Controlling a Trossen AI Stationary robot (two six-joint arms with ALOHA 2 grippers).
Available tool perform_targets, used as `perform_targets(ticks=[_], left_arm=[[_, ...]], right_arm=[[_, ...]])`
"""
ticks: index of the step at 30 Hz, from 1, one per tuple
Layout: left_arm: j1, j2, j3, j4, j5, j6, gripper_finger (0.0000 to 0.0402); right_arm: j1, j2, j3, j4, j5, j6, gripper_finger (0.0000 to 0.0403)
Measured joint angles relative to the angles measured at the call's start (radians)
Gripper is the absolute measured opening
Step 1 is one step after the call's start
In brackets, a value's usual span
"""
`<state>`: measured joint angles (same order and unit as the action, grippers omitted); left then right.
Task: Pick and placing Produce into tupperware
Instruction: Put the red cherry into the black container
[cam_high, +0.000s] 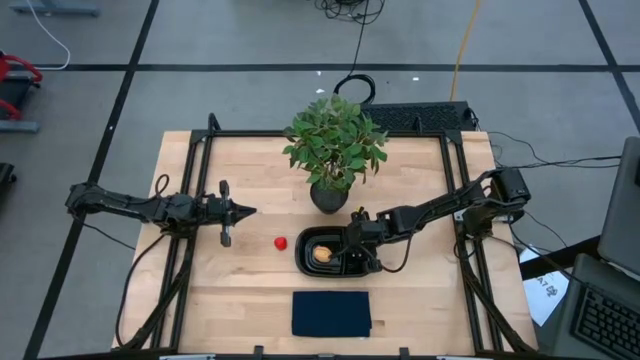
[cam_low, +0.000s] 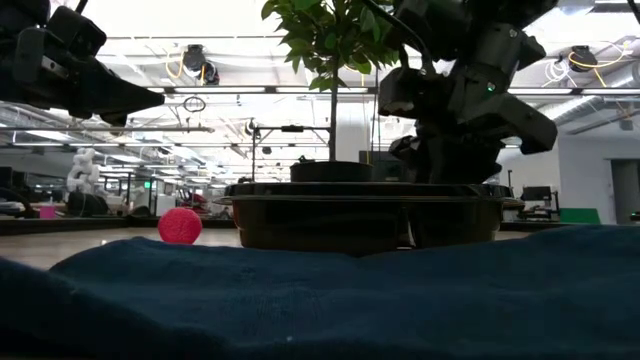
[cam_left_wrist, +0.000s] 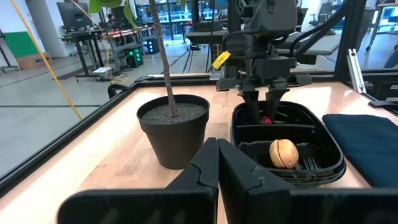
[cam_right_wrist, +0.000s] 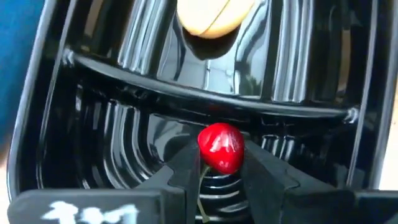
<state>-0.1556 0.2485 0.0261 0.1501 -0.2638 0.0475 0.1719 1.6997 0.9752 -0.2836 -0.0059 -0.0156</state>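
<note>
The black oval tupperware (cam_high: 310, 262) sits at the table's middle, in front of the potted plant. The round yellow-orange piece (cam_high: 322, 255) lies on the floor of its left compartment (cam_left_wrist: 283, 153). My right gripper (cam_right_wrist: 221, 163) reaches down into the right compartment, shut on the small dark red berry (cam_right_wrist: 221, 147). The red strawberry piece (cam_high: 281, 242) rests on the bare wood left of the tupperware (cam_low: 180, 225). My left gripper (cam_high: 240, 210) hovers left of the strawberry, raised above the table, fingers shut (cam_left_wrist: 217, 168). My right gripper pinches the dark red berry (cam_right_wrist: 221, 147) between its two fingertips, one on each side. The fingers (cam_left_wrist: 255, 106) come from above, pointing down into the right compartment. The berry sits low, below the rim; whether it touches the ribbed floor I cannot tell.
A green potted plant in a black pot (cam_high: 330, 195) stands just behind the tupperware. A dark blue folded cloth (cam_high: 331, 313) lies near the table's near edge. Bare wood shows on the table's left (cam_high: 225, 290) and right sides.
</note>
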Motion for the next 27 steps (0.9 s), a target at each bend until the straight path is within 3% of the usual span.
perform_targets(ticks=[27], left_arm=[[0.0,0.0,0.0,-0.002,0.0,0.0,0.0001]], right_arm=[[0.0,0.0,0.0,0.003,0.0,0.038,0.0104]])
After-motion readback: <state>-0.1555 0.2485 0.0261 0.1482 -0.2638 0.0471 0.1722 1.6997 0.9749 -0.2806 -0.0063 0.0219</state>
